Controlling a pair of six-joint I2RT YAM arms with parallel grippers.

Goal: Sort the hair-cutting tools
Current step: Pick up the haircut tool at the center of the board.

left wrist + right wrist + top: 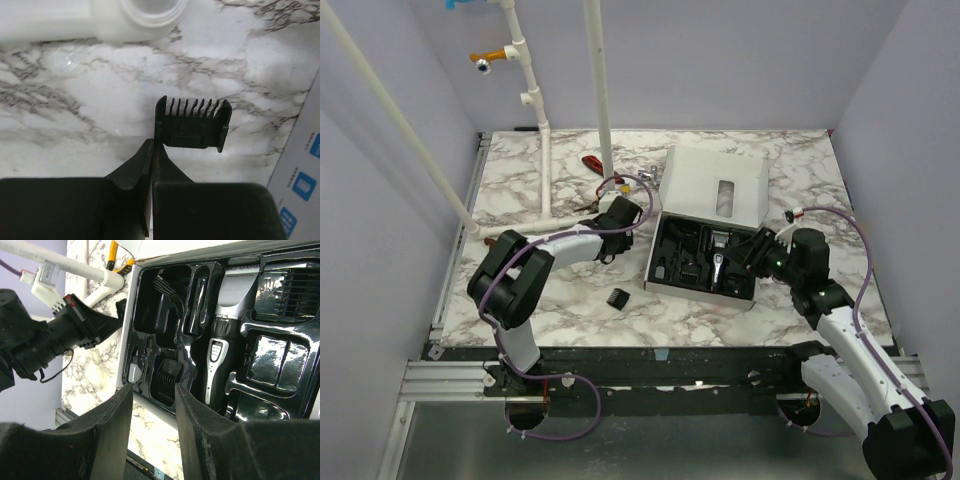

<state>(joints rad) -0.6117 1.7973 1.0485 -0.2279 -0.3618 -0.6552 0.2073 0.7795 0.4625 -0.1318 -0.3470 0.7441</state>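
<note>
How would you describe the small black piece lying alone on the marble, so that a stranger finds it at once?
Start at the open white case in the middle of the marble table. Off its near left corner, toward the left arm, a small black guard lies on bare marble. Unlike the rest, it is outside the tray and in no hand.

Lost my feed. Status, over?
Left fingers shut at guard corner, grip unclear. Right fingers open over case. Nothing blocking.
</note>
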